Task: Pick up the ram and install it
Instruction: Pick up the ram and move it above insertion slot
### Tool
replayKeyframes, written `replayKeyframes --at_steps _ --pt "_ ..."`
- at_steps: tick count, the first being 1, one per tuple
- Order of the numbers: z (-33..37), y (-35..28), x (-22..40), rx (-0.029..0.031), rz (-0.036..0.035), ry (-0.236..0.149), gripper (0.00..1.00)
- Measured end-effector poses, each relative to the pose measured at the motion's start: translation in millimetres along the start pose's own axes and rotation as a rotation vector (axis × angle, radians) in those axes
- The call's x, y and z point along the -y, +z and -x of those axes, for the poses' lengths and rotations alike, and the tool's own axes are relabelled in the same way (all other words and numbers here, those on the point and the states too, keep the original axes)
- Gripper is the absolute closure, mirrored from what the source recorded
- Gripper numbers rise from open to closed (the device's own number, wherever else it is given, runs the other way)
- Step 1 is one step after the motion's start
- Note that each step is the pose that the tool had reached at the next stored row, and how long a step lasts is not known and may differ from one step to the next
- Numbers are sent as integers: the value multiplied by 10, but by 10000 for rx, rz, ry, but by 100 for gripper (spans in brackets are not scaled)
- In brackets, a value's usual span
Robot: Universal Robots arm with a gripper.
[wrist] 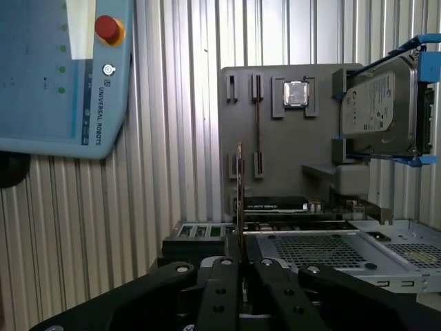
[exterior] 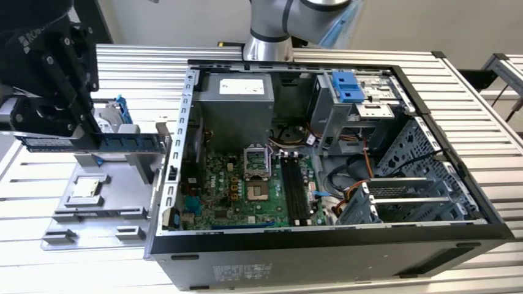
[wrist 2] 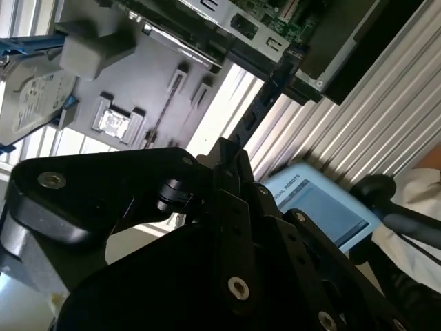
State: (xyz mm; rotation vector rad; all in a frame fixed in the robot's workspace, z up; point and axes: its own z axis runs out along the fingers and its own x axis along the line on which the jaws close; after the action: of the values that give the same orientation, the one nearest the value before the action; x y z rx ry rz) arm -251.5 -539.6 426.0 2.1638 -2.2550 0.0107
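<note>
At the exterior view's upper left, the black gripper (exterior: pixel 80 130) is clamping the ram (exterior: pixel 122 141), a long blue stick lying level and lengthwise across the left side of the frame. The stick is hanging raised above the gray parts fixture (exterior: pixel 98 202), just outside the wall of the open computer case (exterior: pixel 327 257). In the first wrist view the ram (wrist: pixel 239 196) is showing edge-on as a thin strip pinched between the fingers (wrist: pixel 222 276), with the fixture, a CPU chip (wrist: pixel 296 93) and a hard drive (wrist: pixel 382 103) in blue brackets beyond it. At the exterior view's centre, the motherboard's long black slots (exterior: pixel 298 187) are sitting inside the case, well apart from the ram.
</note>
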Motion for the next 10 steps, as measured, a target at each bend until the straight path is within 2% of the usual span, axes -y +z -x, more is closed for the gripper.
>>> replayKeyframes --at_steps 10 --pt "9 -2 231 -1 10 0 100"
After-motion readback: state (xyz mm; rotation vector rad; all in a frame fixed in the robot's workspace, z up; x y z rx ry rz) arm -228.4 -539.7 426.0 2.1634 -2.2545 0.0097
